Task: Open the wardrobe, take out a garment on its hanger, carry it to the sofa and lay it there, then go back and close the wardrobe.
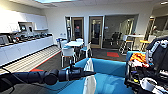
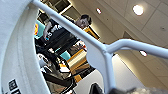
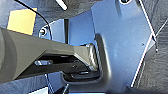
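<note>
The left arm (image 1: pixel 37 77) reaches in low and nearly level from the left, a dark jointed limb stretched straight out over the big bright blue upholstered sofa (image 1: pixel 107 68) with its curved low back. At its tip the left gripper (image 1: pixel 86 73) has its jaws clenched on the thin white clothes hanger (image 2: pixel 105 53), and the white short-sleeved T-shirt (image 1: pixel 89 80) of thin fabric hangs from it in a narrow, folded drape, dangling over the wide blue seat close to the front of the back cushion; whether its lower hem touches the seat I cannot tell. From the left wrist's own camera the hanger's white bars run close across the view, meeting at a junction just by the wrist, with a broad band of the white fabric (image 2: pixel 17 55) curving beside them and the ceiling with its round lights behind. A person in a dark top (image 2: pixel 57 31) stands near the sofa's end, by a cart of dark equipment (image 1: pixel 147 72) with an orange cloth (image 1: pixel 138 57) on it at the right. Beyond the sofa stand a small white table (image 1: pixel 74 43) and white chairs (image 1: pixel 68 53), and a long row of white cabinets (image 1: pixel 25 43) runs along the left wall. The right wrist's camera looks onto the robot's own dark plate and bar above a dark carpet; whether the right jaws are open or closed I cannot tell.
</note>
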